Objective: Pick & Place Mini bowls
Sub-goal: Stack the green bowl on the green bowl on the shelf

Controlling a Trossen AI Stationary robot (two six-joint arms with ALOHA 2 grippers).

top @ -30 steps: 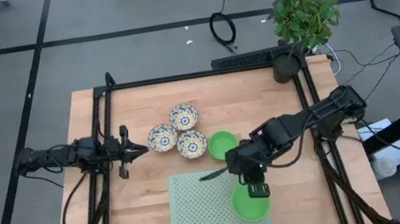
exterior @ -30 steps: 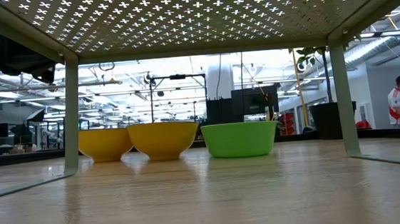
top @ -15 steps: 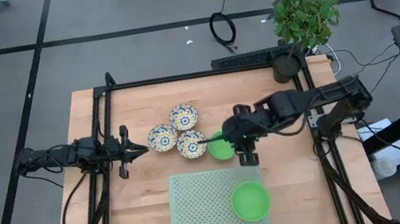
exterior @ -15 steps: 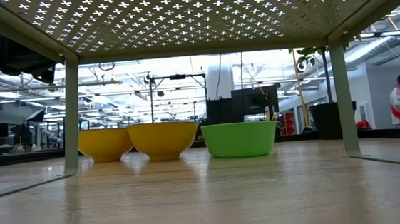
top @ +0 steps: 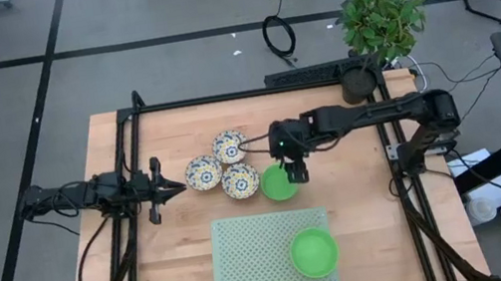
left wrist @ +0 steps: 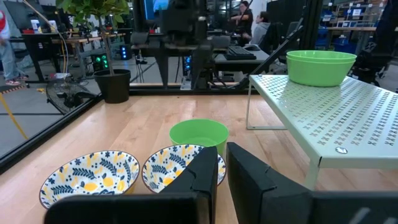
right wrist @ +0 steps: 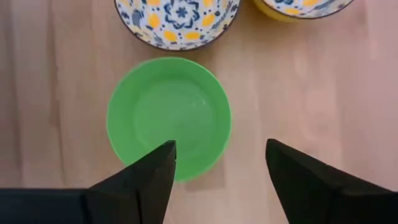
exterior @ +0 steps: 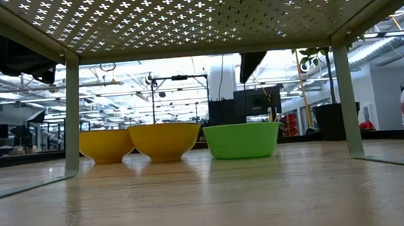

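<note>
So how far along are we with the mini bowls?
Two stacked plain green bowls sit on the pale-green perforated shelf. The right claw, open, hovers over the third green bowl on the wooden table. Three floral bowls remain there; the left claw waits, shut.

Directly under the dark right gripper (right wrist: 217,171) sits a plain bright green bowl (right wrist: 168,117), its inside unpatterned. Just beyond its fingertips lie white bowls (right wrist: 177,20) painted with blue-and-yellow flowers; seen level from the table, their outsides (exterior: 164,141) are solid yellow. Two more plain green bowls (top: 314,252), stacked, rest on a pale-green shelf (top: 255,261) dotted with small cross-shaped holes. Ahead of the black left gripper (left wrist: 222,168), two floral bowls (left wrist: 90,176) show yellow leaves on white. The table (top: 352,205) is light wood.
</note>
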